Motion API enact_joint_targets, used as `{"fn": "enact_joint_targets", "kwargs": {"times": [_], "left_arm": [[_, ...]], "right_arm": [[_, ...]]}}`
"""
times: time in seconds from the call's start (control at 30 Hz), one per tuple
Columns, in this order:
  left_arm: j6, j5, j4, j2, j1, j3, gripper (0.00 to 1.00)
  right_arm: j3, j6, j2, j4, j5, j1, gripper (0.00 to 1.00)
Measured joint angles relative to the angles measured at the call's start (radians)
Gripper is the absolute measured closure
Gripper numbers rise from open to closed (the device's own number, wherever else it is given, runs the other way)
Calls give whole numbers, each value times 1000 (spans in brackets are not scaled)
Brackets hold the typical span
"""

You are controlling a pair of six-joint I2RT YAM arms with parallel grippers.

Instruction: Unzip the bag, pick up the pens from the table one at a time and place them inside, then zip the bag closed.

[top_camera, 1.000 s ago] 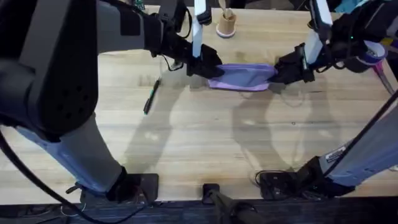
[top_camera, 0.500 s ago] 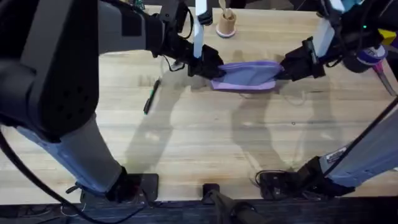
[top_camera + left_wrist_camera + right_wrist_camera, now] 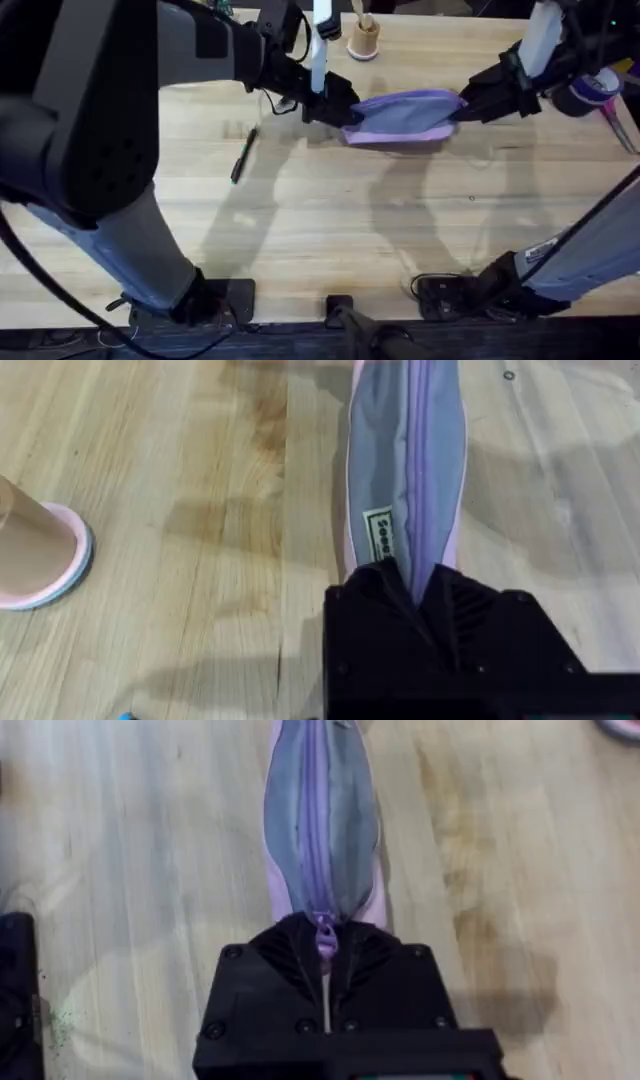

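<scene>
The bag (image 3: 402,115) is held up above the far part of the table (image 3: 330,230), stretched lengthwise between the two arms, with a small wooden spool-like cup (image 3: 364,38) standing just beyond its left end. In both wrist views the zipper runs as a closed purple seam along the top of the pouch, so by my reading the unzipping is not yet done.

The left gripper (image 3: 340,108) is clamped on the bag's left end; in its wrist view the black fingers (image 3: 372,592) pinch the fabric just past a small sewn label. The right gripper (image 3: 472,103) is closed at the bag's opposite end, and its wrist view shows the zipper pull (image 3: 324,932) sitting right between the fingers, apparently gripped.

One pen (image 3: 243,156) lies on the bare wood well to the left of the bag, beyond the left gripper, untouched. I cannot find a second pen on the table.

Judging from this, the task is at its first step: one end anchored, the pull taken, the seam shut. Opening the zipper, loading the pens one by one, and zipping closed all remain.
</scene>
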Motion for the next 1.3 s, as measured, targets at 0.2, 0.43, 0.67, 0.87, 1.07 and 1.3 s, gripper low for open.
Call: {"fn": "enact_joint_targets", "kwargs": {"times": [0.2,0.43,0.67,0.87,1.07,1.3], "left_arm": [[0,3,1,0,0,0,958],[0,11,3,0,0,0,958],[0,11,3,0,0,0,959],[0,11,3,0,0,0,958],[0,19,4,0,0,0,959],[0,33,8,0,0,4,959]], "right_arm": [[38,2,0,-25,-13,-1,970],[73,2,0,-54,-18,0,970],[75,2,0,-87,-19,-1,970],[87,2,0,-115,-24,-2,970],[125,2,0,-136,-35,-2,970],[166,2,0,-157,-42,-1,970]]}}
